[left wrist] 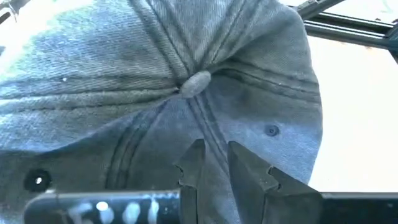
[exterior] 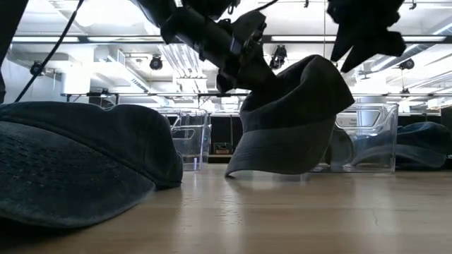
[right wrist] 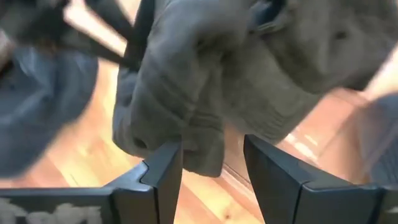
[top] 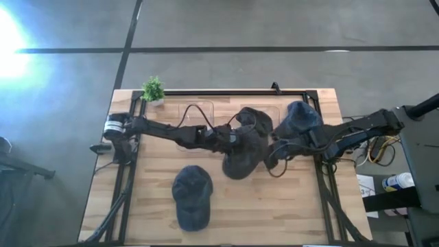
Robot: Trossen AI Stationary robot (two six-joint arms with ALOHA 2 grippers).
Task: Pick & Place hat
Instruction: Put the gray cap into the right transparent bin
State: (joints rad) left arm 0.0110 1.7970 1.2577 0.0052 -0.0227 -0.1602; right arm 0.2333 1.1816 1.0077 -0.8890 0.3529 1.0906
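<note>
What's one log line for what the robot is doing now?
left gripper: shut on lifted cap | right gripper: open beside it | spare cap: on table

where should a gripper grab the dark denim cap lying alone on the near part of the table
Probably the dark blue denim baseball cap is best pinched on its domed crown from straight above: it lies flat on the wooden table, brim low against the wood, so the soft raised crown offers fabric the fingers can gather.

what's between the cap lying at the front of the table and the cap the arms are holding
Only bare wooden table separates the front cap from the held cap, seen in the high view.

faded blue-grey denim hat (top: 241, 152), dark blue cap (top: 191, 197), light wooden table (top: 274, 206)
</note>
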